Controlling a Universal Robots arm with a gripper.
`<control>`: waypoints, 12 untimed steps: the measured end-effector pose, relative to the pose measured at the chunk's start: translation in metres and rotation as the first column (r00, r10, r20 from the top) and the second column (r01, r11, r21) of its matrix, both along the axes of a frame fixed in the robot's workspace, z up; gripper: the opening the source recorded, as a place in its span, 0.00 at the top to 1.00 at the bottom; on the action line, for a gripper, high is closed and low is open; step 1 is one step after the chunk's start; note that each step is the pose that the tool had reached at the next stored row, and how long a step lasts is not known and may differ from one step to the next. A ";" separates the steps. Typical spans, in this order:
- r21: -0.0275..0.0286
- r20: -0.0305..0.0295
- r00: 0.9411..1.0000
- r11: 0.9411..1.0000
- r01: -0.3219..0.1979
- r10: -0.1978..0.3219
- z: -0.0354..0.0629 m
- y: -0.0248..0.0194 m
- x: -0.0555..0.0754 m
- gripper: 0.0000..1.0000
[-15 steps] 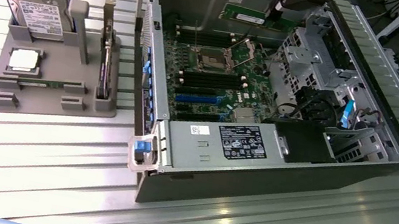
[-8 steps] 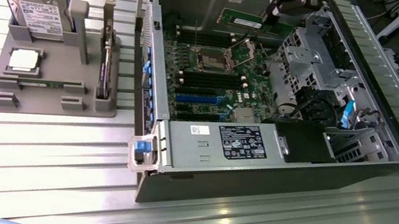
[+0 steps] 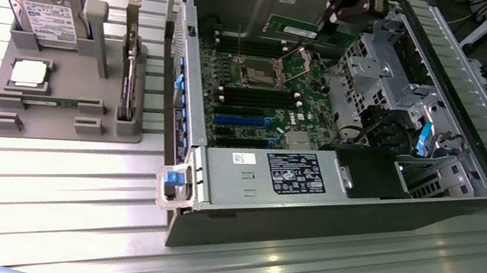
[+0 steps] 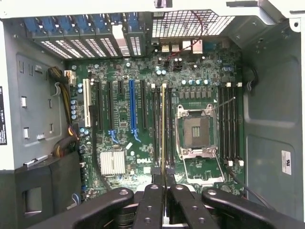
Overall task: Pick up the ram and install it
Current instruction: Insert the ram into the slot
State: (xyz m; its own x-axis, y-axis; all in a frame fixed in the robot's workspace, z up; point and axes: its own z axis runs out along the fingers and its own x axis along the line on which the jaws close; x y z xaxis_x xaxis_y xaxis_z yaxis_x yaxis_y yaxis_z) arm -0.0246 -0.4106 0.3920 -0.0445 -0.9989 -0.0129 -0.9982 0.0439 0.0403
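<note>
My gripper (image 4: 163, 190) is shut on the ram (image 4: 163, 133), a thin stick seen edge-on that runs out from between the two black fingers (image 4: 151, 200). In the wrist view the ram hangs over the green motherboard (image 4: 119, 129), in line with the long black memory slots (image 4: 156, 129) beside the empty silver processor socket (image 4: 195, 131). In the exterior view the gripper (image 3: 333, 18) reaches down into the far end of the open computer case (image 3: 315, 187). A second green ram stick (image 3: 54, 102) lies in the grey holder (image 3: 59, 127).
The grey holder on the exterior view's left also carries a silver hard drive (image 3: 41, 3) and a square processor chip (image 3: 29, 72). Inside the case are blue and black expansion slots (image 4: 132, 107), a small heatsink (image 4: 112, 163), cable bundles (image 4: 64, 119) and metal case walls (image 4: 271, 119).
</note>
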 end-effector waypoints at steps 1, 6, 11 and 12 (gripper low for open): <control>0.000 0.000 1.000 1.000 0.000 0.000 -0.0015 0.0000 0.000 0.88; 0.000 0.000 1.000 1.000 0.000 0.000 -0.0056 0.0000 0.000 0.88; 0.000 0.000 1.000 1.000 0.000 0.000 -0.0081 0.0000 0.000 0.88; 0.000 0.000 1.000 1.000 0.000 0.000 -0.0091 0.0000 0.000 0.88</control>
